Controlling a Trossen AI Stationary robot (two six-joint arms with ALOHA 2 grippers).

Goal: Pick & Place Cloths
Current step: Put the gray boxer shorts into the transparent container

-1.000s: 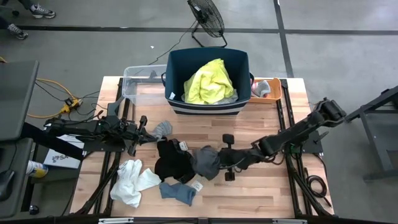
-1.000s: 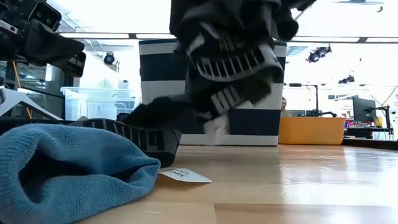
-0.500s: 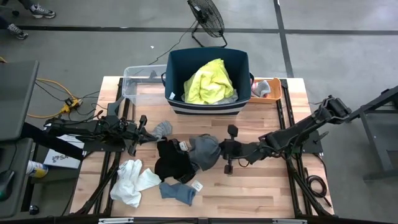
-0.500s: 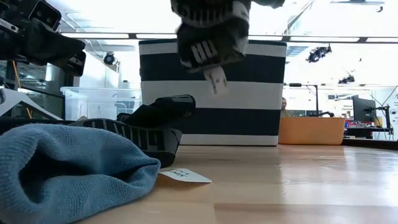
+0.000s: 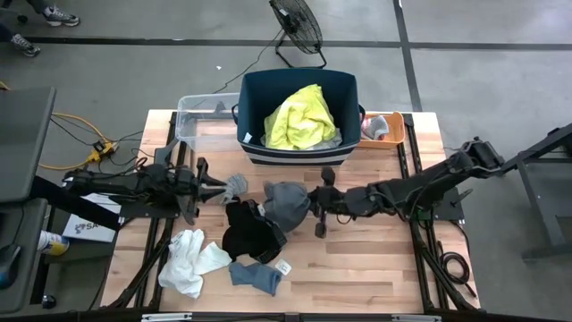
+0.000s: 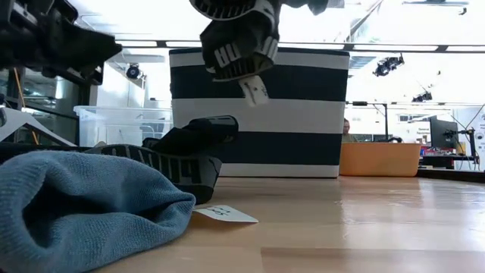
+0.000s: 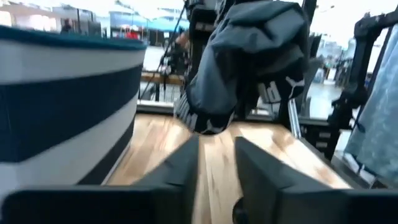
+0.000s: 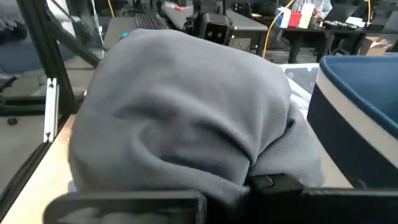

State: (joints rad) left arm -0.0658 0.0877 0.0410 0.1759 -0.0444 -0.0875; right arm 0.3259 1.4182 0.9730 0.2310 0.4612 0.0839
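The right tool [image 5: 315, 202] is clamped on the dark grey shorts [image 5: 286, 203], a soft, bunched lump with white lettering along one band, hanging clear above the surface [image 5: 375, 268] just in front of the navy tub [image 5: 344, 85]. Inside that tub, beyond the tool, lies the neon yellow shirt [image 5: 302, 116], crumpled into a bright heap. Below and beside the lifted bundle, a black garment [image 5: 248, 233] sprawls flat, with a blue sock [image 5: 257, 277] and a pair of white socks [image 5: 189, 259] nearer the surface's front edge. The left tool [image 5: 207, 184] sits raised across from the right one, its fingers [image 7: 180, 168] standing a little apart with nothing between them, and a small grey sock [image 5: 235, 184] lies just off their tips. From the right wrist the shorts fill almost the whole view, with that tool's own black fingers showing against the cloth along the bottom edge. A small orange tray [image 5: 382, 125] stands beside the tub, and a clear plastic bin [image 5: 198, 112] sits on the tub's other side.
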